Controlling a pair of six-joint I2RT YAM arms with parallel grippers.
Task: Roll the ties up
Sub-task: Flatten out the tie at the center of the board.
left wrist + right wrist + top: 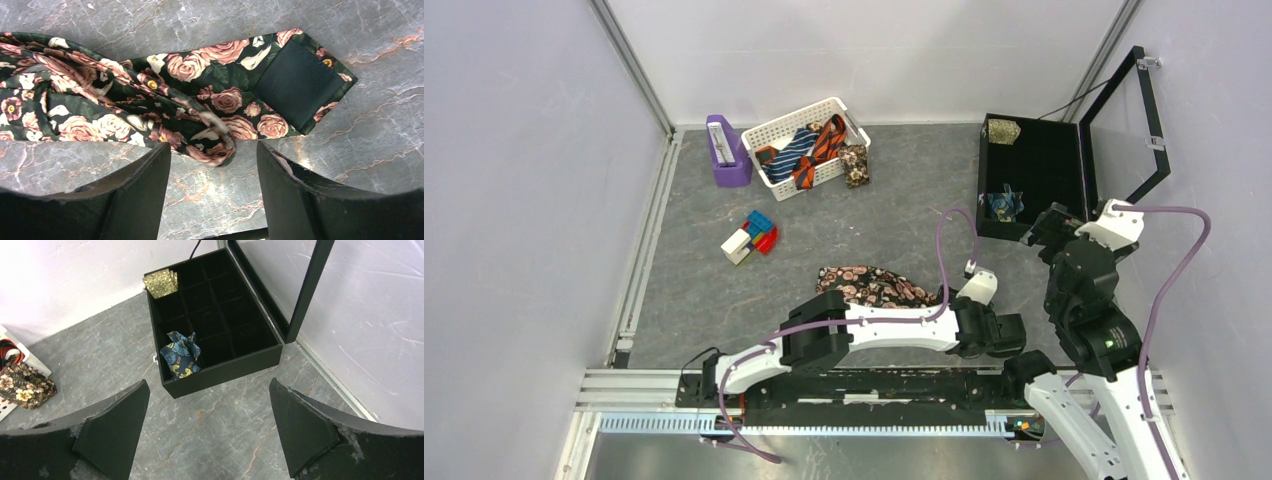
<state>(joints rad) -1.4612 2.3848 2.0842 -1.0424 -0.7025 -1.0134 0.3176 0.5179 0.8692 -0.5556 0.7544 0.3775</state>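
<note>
The floral tie (190, 95) lies crumpled by the near edge of the table (894, 215). Its folded end is just in front of the left gripper (214, 150), whose jaws stand apart and empty. The right gripper (209, 390), spread wide, hangs near the box (220, 376) at the right edge.

Grey marbled table (894, 220), pretty busy: rose-print tie (874, 286) bunched at lower centre, toy blocks (750, 238) left of centre. White basket (788, 117) and purple stand (729, 155) sit up top, tan flowery tie (855, 165) right beside the basket, and an open black box (1044, 160) at upper right.
</note>
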